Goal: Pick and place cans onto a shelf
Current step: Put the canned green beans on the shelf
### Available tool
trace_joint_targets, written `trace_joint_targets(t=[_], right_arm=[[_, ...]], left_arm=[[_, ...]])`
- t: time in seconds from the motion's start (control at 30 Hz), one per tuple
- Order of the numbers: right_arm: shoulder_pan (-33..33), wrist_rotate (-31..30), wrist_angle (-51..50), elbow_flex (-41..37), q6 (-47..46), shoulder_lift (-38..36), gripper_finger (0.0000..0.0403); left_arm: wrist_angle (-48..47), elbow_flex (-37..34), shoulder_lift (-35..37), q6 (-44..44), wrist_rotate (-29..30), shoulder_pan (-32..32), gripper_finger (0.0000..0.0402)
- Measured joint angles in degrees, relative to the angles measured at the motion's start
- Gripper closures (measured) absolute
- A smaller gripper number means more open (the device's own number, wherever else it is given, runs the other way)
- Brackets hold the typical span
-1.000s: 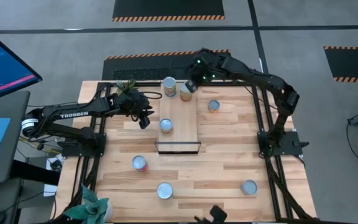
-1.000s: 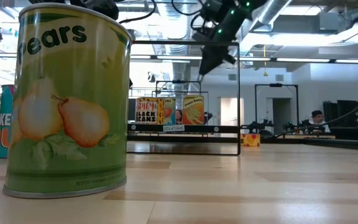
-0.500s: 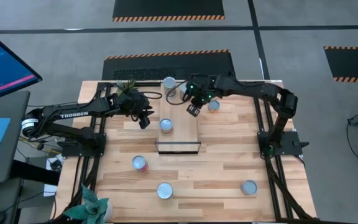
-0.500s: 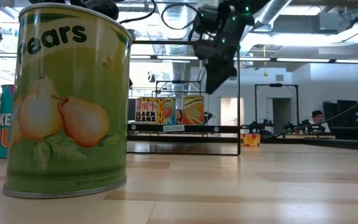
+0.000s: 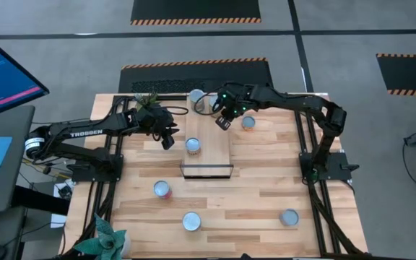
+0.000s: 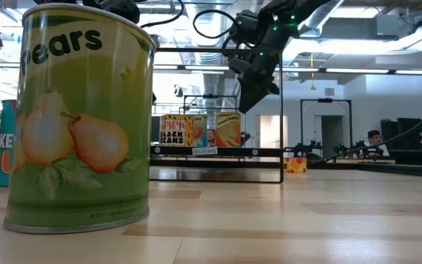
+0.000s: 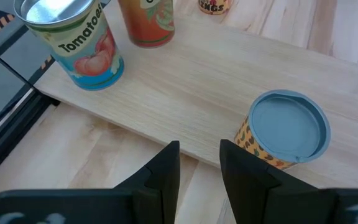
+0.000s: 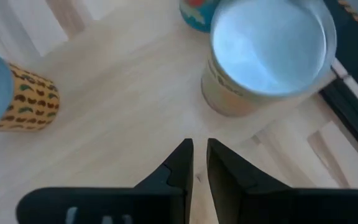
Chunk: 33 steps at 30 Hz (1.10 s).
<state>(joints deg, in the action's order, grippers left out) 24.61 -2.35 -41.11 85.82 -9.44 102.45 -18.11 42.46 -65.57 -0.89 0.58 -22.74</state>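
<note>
The slatted light-wood tabletop (image 5: 266, 180) carries the shelf (image 5: 208, 148), a long narrow pale board with a black frame (image 5: 206, 171) at its near short end. Three small round tins with silvery tops stand on the board: a tomato-labelled can (image 5: 196, 100) and a peach-coloured can (image 8: 267, 53) side by side at the far end, and a yellow patterned can (image 5: 193, 146) alone near the middle. Four more cans sit on the table off the shelf: one (image 5: 248, 123) just right of the board, one (image 5: 162, 190) near its framed end, and two (image 5: 191, 221) (image 5: 289, 217) along the front edge. The right gripper (image 5: 223, 120) hangs above the far part of the shelf, beside the peach-coloured can, its fingers almost together and holding nothing. The left gripper (image 5: 167, 140) waits at the shelf's left edge, its fingers slightly parted and empty, facing the patterned can.
</note>
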Motion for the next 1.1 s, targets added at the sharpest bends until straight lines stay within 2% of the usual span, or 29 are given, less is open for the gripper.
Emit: trace_joint_targets(t=[0.3, 0.57, 0.77, 1.1], right_arm=[[2.13, 1.47, 3.16, 0.00, 3.94, 0.00, 0.0331], [3.25, 5.72, 3.64, 0.15, 9.31, 1.04, 0.0331], [2.92, 7.59, 4.71, 0.02, 10.39, 3.08, 0.0331], [3.82, 7.02, 7.22, 0.07, 9.93, 2.91, 0.0332]], left_arm=[[0.02, 0.00, -0.01, 0.28, 0.00, 0.00, 0.0299], [0.02, 0.00, 0.01, 0.72, 0.00, 0.00, 0.0299], [0.09, 0.00, 0.01, 0.83, 0.00, 0.00, 0.0299], [0.09, -0.02, 0.00, 0.61, -0.24, 0.02, 0.0299]])
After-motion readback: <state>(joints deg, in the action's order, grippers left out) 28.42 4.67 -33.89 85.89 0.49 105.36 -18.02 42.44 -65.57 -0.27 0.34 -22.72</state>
